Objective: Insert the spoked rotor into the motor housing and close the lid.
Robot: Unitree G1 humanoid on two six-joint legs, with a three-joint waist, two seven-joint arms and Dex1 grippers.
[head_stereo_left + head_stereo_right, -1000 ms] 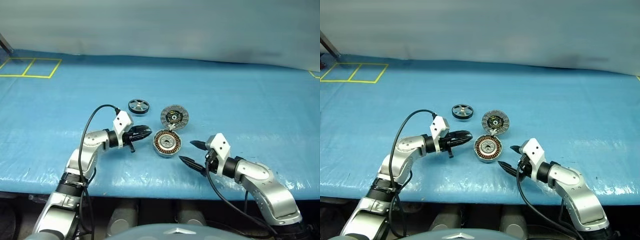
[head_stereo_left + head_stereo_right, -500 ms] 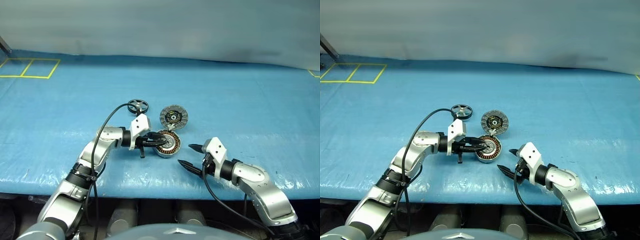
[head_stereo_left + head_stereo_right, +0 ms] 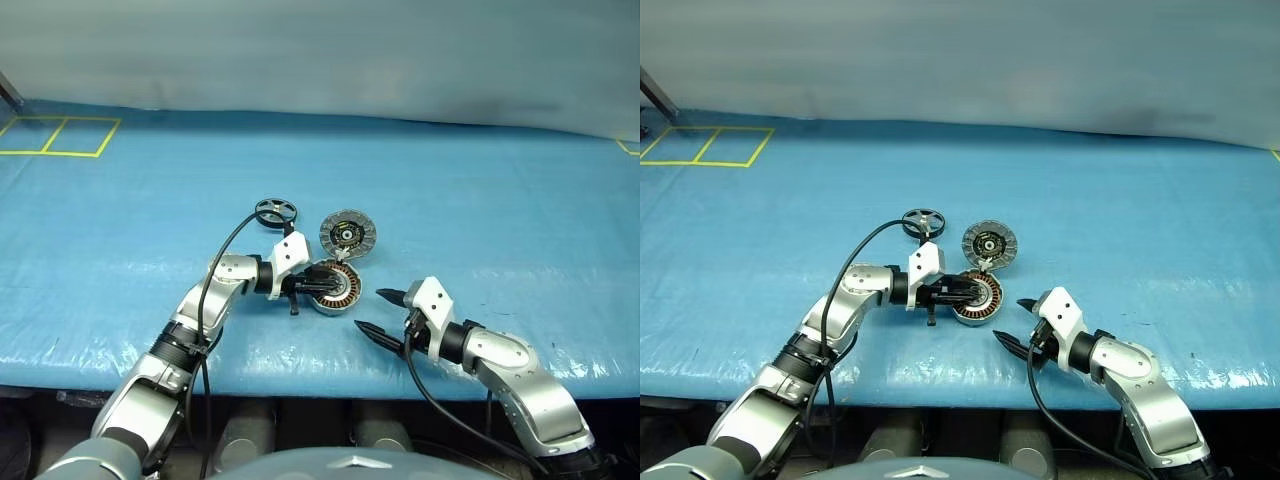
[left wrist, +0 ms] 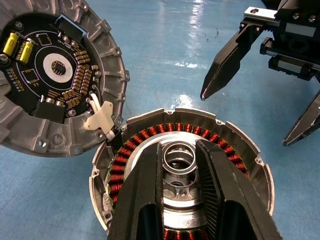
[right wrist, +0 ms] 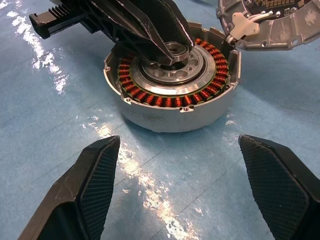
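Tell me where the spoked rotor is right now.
The spoked rotor lies untouched on the blue table, beyond the left arm, to the left of the lid and up-left of the motor housing.

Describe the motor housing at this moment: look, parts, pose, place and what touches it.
The motor housing is a round, shallow light-grey metal cup sitting flat, open side up, on the blue table cover. Inside run a ring of copper-coloured windings and a silvery centre hub. The left gripper reaches over it, fingers either side of the hub. The lid lies beside its far rim, joined by a white clip. The spoked rotor is not in it.
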